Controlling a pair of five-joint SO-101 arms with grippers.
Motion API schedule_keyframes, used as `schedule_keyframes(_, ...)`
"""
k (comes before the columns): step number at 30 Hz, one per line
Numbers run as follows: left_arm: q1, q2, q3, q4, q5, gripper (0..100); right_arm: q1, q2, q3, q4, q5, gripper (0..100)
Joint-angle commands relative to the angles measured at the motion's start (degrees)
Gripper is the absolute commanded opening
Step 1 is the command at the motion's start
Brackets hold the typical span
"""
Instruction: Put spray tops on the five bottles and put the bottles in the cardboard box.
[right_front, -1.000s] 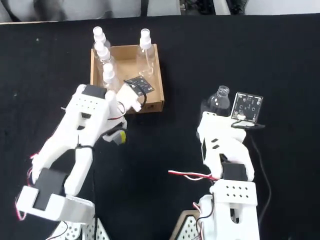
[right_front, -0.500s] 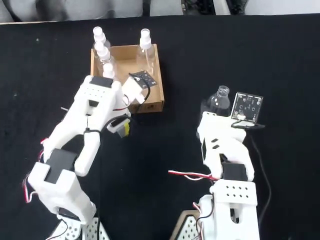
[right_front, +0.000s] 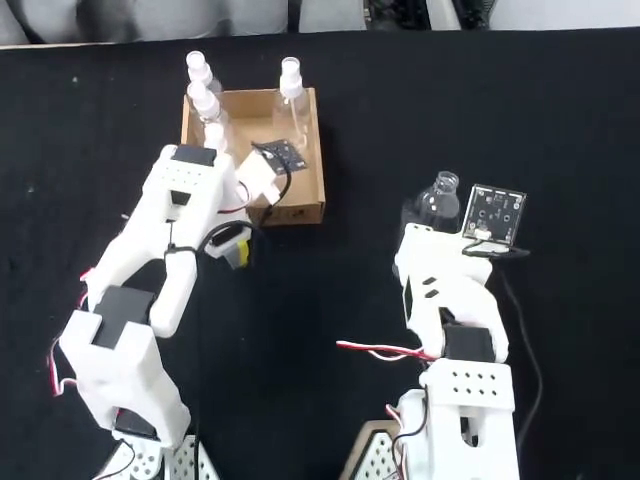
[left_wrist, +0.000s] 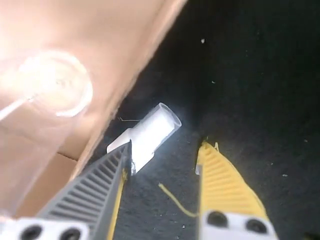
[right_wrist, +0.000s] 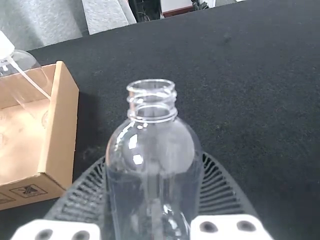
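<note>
Bottles come first in the high view: four capped bottles (right_front: 291, 98) stand upright in the cardboard box (right_front: 304, 188), three along one side and one at the far corner. So most of the job looks done. The fifth bottle (right_front: 438, 198) stands well apart from the box, its neck bare, in the right claw (right_front: 432, 214). The left arm hangs over the box's near corner.

In the left wrist view the left claw (left_wrist: 165, 155) is part open and holds nothing. A white spray top (left_wrist: 150, 134) lies on its side on the black desk (left_wrist: 260, 75), just outside the box wall (left_wrist: 131, 75) and touching one jaw's tip. This seems to be the last top, not yet picked up.

In the right wrist view the right claw (right_wrist: 152, 175) is closed around the body of the fifth bottle (right_wrist: 150, 145), which is upright with its threaded mouth open. The box (right_wrist: 56, 131) sits off to one side.

Left to do, by my reckoning: grasp the top, fit it on the bare neck, then set that bottle in the box.
</note>
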Motion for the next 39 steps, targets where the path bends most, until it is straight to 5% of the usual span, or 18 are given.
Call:
schedule_keyframes(1,-1.27,0.44,-3.21,-1.14,-2.46,21,1.23,-1.63,-0.48,-1.85,0.7,8.5)
schedule_keyframes(15,-3.21,6.59,-2.95,-3.78,-3.34,19,1.23,-1.63,-0.4,-1.85,0.7,8.5)
schedule_keyframes(28,-3.21,6.07,-2.59,6.15,-2.9,13,1.32,-1.63,-0.4,-1.85,0.7,8.5)
schedule_keyframes(39,-3.03,6.68,-2.33,6.86,1.23,13,1.41,-1.63,-0.4,-1.85,0.7,8.5)
